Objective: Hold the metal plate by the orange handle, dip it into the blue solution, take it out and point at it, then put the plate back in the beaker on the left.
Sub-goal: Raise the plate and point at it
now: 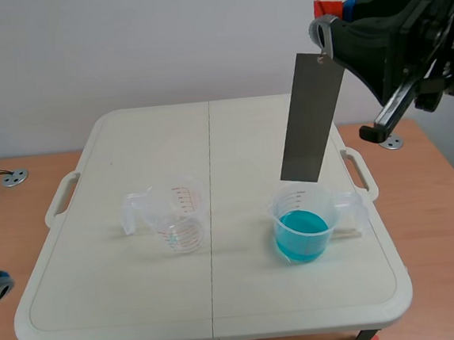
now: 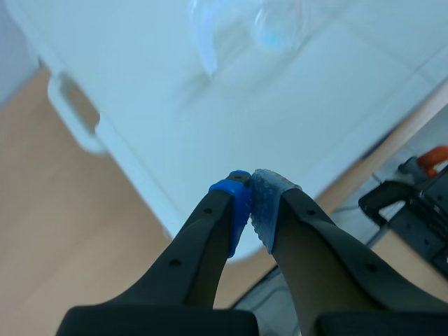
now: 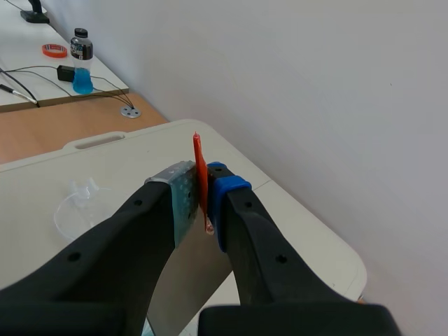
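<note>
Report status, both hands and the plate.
Right hand shut on orange handle. Metal plate hangs above blue solution. Left hand shut, empty. Nothing in the way.

Grey metal plate (image 1: 312,119) held aloft by orange handle (image 3: 200,175), slightly tilted, lower end over beaker of blue solution (image 1: 302,223); clear empty beaker (image 1: 175,214) seen upright on counter (image 1: 246,295), left.

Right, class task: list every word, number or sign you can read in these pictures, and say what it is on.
Nothing is readable.
On the empty beaker: red scale markings, too small to read.
On the bottle of blue liquid: a dark label, too blurred to read.
On the metal plate: no writing shows.
</note>
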{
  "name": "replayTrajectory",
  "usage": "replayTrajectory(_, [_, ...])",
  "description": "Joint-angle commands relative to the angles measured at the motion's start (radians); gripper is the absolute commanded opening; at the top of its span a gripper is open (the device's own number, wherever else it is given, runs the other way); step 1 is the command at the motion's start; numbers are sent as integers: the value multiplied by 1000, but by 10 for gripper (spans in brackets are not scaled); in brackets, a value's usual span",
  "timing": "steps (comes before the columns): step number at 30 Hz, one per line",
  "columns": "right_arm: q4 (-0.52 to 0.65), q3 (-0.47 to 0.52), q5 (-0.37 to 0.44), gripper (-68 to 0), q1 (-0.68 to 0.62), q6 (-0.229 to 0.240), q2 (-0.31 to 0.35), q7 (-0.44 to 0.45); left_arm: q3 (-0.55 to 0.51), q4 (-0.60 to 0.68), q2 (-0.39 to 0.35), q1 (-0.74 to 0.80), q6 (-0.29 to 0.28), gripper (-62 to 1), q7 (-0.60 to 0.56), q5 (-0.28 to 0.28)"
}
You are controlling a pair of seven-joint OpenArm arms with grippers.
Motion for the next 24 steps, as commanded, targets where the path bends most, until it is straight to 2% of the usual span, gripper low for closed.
replayTrajectory(1, [15, 13, 16, -662, 6, -6, 11, 9, 27, 2, 2, -40, -26, -594, -13, -7])
replayTrajectory(6, [15, 13, 16, -662, 6, -6, 11, 9, 133, 2, 2, -198, -98, -594, -10, -6])
replayTrajectory(9, [15, 13, 16, -662, 6, -6, 11, 8, 220, 2, 2, -295, -120, -594, -2, -6])
replayTrajectory(16, [15, 13, 16, -662, 6, -6, 11, -6, 454, 2, 46, -533, -121, -594, 100, -6])
replayTrajectory(24, [15, 13, 16, -662, 6, -6, 11, -6, 655, -66, 164, -755, -117, -594, 183, -2])
